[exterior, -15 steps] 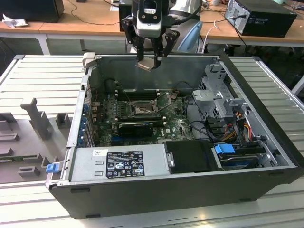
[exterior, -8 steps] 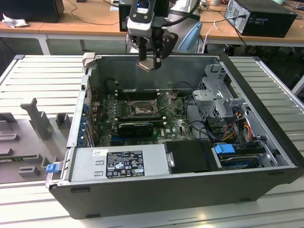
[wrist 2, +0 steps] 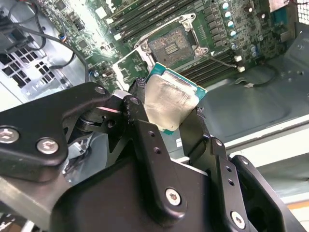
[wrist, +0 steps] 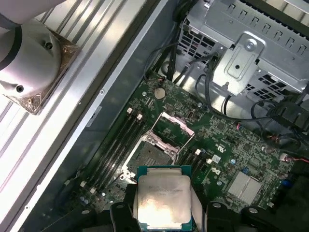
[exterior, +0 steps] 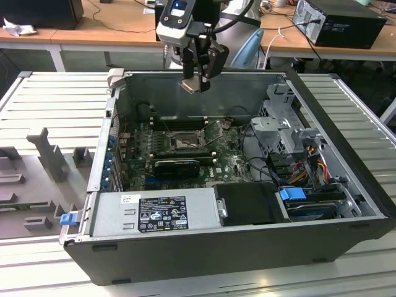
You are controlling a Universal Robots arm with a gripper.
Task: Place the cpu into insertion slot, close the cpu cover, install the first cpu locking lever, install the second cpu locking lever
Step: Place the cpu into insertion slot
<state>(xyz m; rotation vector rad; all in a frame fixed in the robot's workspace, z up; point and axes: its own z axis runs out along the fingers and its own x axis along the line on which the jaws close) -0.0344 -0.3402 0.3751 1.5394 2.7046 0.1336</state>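
cpu: silvery lid turned to the camera in both wrist views, clenched by two opposite edges between the fingers of the gripper. the edge hold leaves lid and underside untouched, which would likely let the chip go down flat. the chip hangs in the air over the open case, well apart from the motherboard below.

slot: bare, with its dark contact field exposed. it lies on the board beyond the chip's far edge in the first wrist view, so the chip is judged raised and not yet squarely over it.

cover: swung up on its hinge just beside the slot, green board showing through its cut-out, so that the socket is free to take the chip.

state of work: the cpu is carried, not seated, and the cover is not yet closed.
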